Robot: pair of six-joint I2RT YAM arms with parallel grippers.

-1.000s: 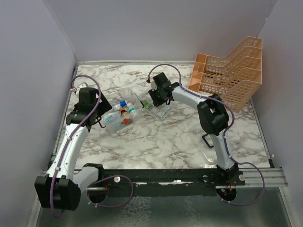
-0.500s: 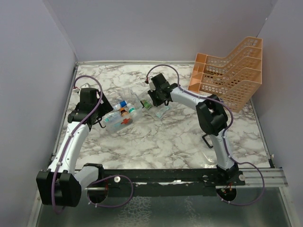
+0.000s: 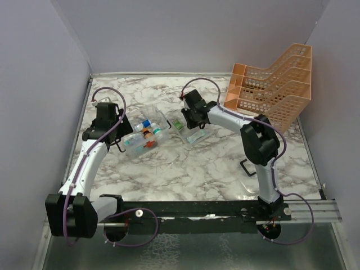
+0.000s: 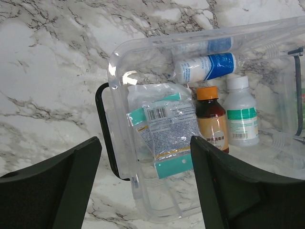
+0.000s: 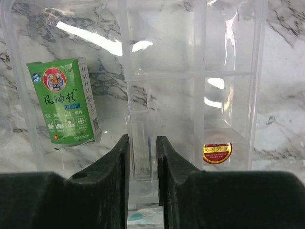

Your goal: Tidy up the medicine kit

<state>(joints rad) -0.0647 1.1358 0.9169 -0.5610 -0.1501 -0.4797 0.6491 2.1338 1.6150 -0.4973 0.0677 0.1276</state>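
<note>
Overhead, the left arm is at the medicine kit (image 3: pixel 133 148), the right at a clear tray beside it. Up close, the left pincer (image 4: pixel 145 140) is spread over sachets (image 4: pixel 164 126). The right pincer (image 5: pixel 142 139) pinches a clear tray (image 5: pixel 228 95) divider beside a green box (image 5: pixel 64 102).

Bright, even light throughout, with white glare spots on the medicine kit (image 4: pixel 116 67) and soft shadows.

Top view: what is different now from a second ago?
The right fingers narrowed onto a wall of the clear tray, and that arm's elbow swung rightward. The left arm shifted slightly; the left fingers stayed wide open over the medicine kit. The kit and orange rack stayed put.
</note>
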